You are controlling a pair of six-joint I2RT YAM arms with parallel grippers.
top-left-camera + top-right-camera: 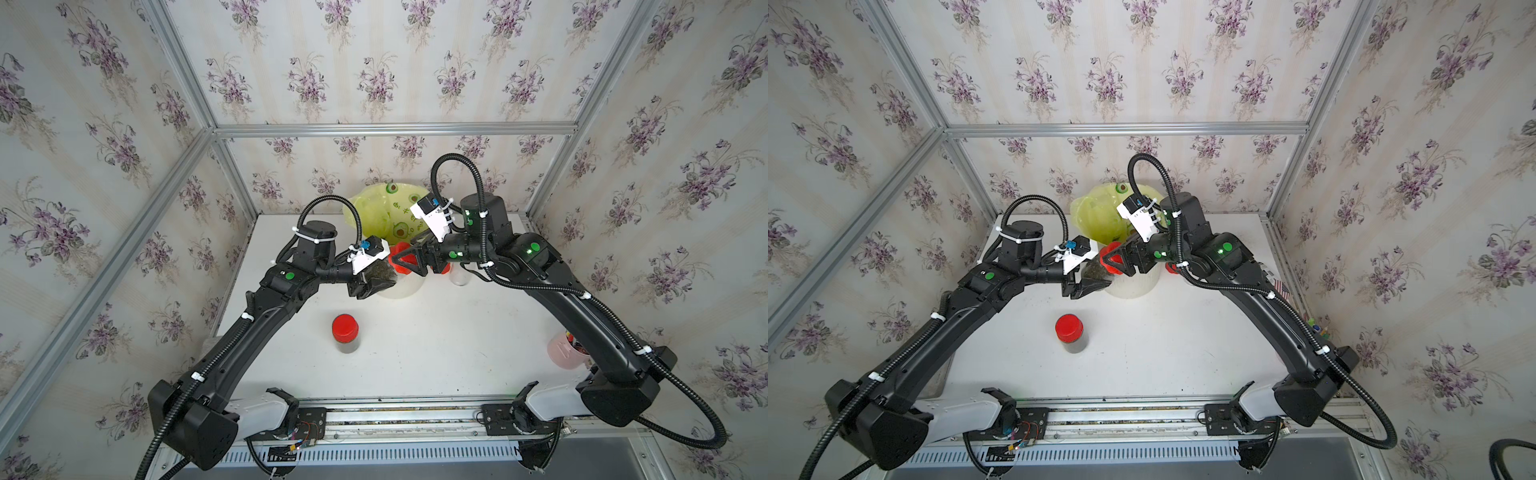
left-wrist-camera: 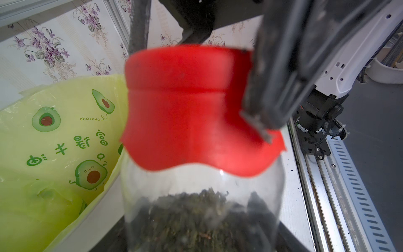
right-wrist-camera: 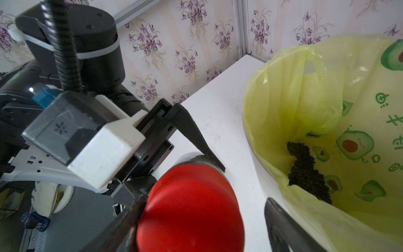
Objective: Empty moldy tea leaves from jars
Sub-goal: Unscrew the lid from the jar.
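Note:
My left gripper (image 1: 380, 281) is shut on a clear jar (image 1: 386, 272), holding it tilted in front of the white bin. The tea leaves (image 2: 196, 218) lie as a dark mass inside it. Its red lid (image 2: 185, 109) is on and points toward my right gripper (image 1: 403, 254). That gripper is open around the lid (image 3: 192, 207): one finger (image 3: 135, 209) touches it and the other finger (image 3: 283, 220) stands apart. A second jar (image 1: 345, 332) with a red lid and dark leaves stands upright on the table in front, and both top views show it (image 1: 1071, 332).
The white bin (image 1: 401, 290) with a yellow-green avocado liner (image 3: 305, 87) stands at the back centre, with dumped leaves (image 3: 305, 172) inside. A clear empty jar (image 1: 459, 276) and a red lid (image 1: 442, 268) sit behind my right wrist. A pink cup (image 1: 563, 353) is at the right edge.

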